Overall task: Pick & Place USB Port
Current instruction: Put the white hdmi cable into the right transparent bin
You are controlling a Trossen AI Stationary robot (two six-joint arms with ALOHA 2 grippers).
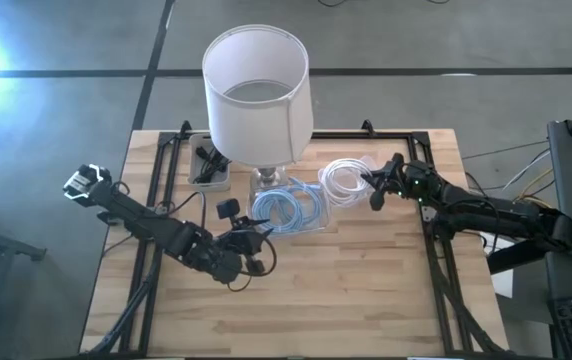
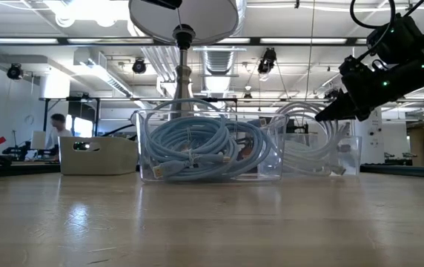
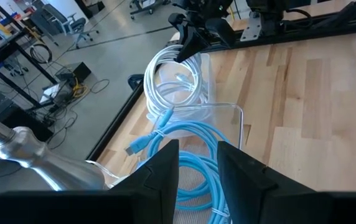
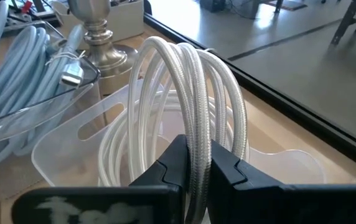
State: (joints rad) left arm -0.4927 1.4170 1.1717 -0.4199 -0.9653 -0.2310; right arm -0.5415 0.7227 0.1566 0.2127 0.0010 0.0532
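A coil of white braided cable (image 4: 190,81) stands partly out of a clear bin (image 4: 72,143) right of the lamp. My right gripper (image 4: 195,146) is shut on it, reaching in from the table's right (image 1: 374,195). A coil of light blue cable (image 3: 190,143) lies in a second clear bin (image 1: 288,208) in front of the lamp base. My left gripper (image 3: 198,152) is open at that bin's near left side (image 1: 256,238), its fingers pointing over the blue coil without touching it. My right gripper pinches several strands of the white coil (image 4: 196,127) between its two fingers, on the part of the loop nearest the gripper. The fingers come from the table's right, slanting down and lying across the strands. The coil arches upright above the fingers, and its lower turns (image 4: 125,149) stay in the bin.
A lamp with a white shade (image 1: 258,90) and a metal base (image 4: 94,25) stands just behind the bins. A grey tray (image 1: 209,165) holding dark items sits at the far left. A black frame (image 1: 436,240) runs along the table's edges. Bare wood (image 1: 346,290) lies toward the near edge.
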